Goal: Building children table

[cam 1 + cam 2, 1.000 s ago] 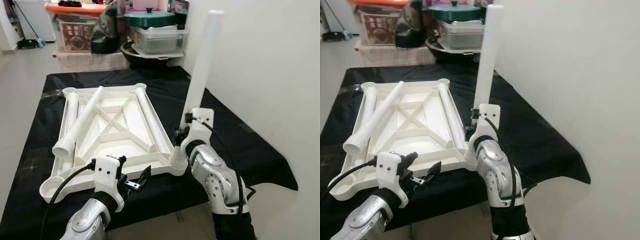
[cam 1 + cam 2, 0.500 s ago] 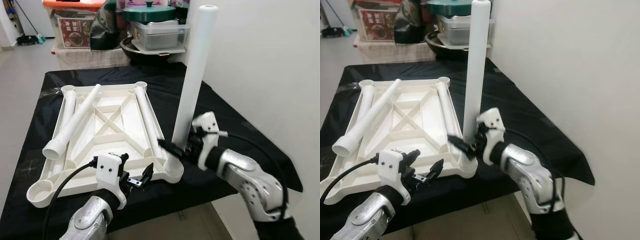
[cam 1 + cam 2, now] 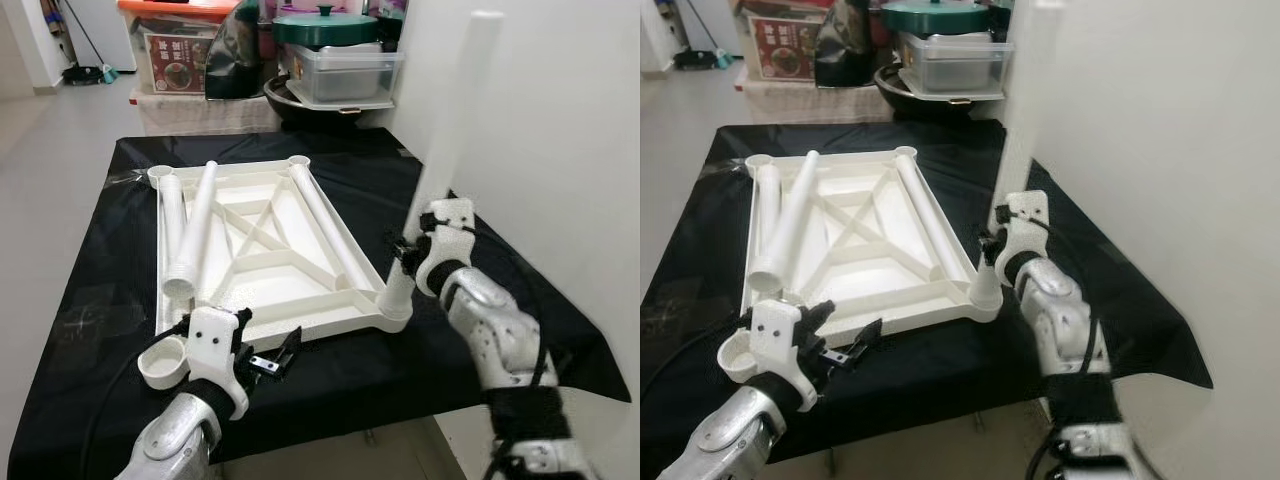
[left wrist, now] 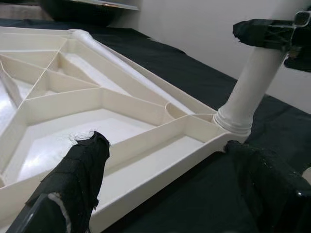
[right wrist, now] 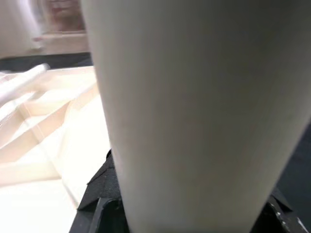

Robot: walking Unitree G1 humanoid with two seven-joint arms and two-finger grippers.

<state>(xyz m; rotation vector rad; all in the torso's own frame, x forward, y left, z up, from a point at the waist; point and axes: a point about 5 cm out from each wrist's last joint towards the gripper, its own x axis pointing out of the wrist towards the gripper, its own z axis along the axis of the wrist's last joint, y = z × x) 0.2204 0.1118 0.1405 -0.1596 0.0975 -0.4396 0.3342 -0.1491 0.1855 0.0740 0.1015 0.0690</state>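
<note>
The white tabletop [image 3: 262, 262] lies upside down on the black-covered table [image 3: 90, 300]. A white leg [image 3: 447, 140] stands upright in its near right corner socket [image 3: 397, 296]. My right gripper [image 3: 408, 248] is shut on this leg low down, just above the socket; in the right wrist view the leg [image 5: 194, 107] is pressed close to the lens. Three loose legs lie on the tabletop: one along the left rim [image 3: 171, 215], one slanted [image 3: 196, 232], one along the right rim [image 3: 325, 232]. My left gripper [image 3: 270, 332] hovers open at the tabletop's near edge [image 4: 160, 165], holding nothing.
Storage boxes and a green-lidded pot [image 3: 325, 30] are stacked behind the table. A white wall [image 3: 570, 150] runs close along the right side. The black cloth's front edge [image 3: 400, 405] is just below my arms. Grey floor [image 3: 50, 150] lies to the left.
The camera has shifted, moving the whole scene right. My right arm has moved a little at the right side of the upright leg, still gripping it. The left gripper stays open at the front edge.
</note>
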